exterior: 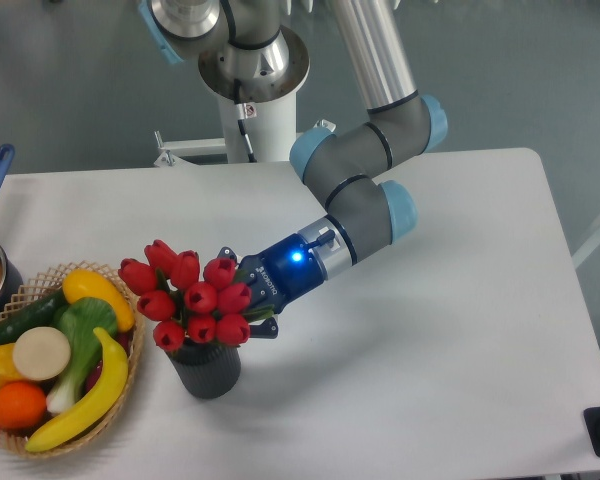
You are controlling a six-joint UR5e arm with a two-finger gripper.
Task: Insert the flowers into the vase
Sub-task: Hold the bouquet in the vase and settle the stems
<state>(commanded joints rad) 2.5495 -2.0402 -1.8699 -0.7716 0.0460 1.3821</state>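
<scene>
Wicker basket (20,300) of toy fruit far left, not in play; just right of it the vase (206,368) stands upright on the table (450,340), ribbed dark cylinder, rigid, probably light enough to tip if pushed sideways; flowers (192,297) sit directly over its mouth, buds spread wider than the rim, stems seemingly already going in; plastic, light, glossy so likely slippery on the heads; hold belongs on the stem bundle below the buds; gripper (250,298) comes in from the right, wrist nearly horizontal, fingers clamped around the bunch at stem level; forearm slopes up-right toward the base.
</scene>
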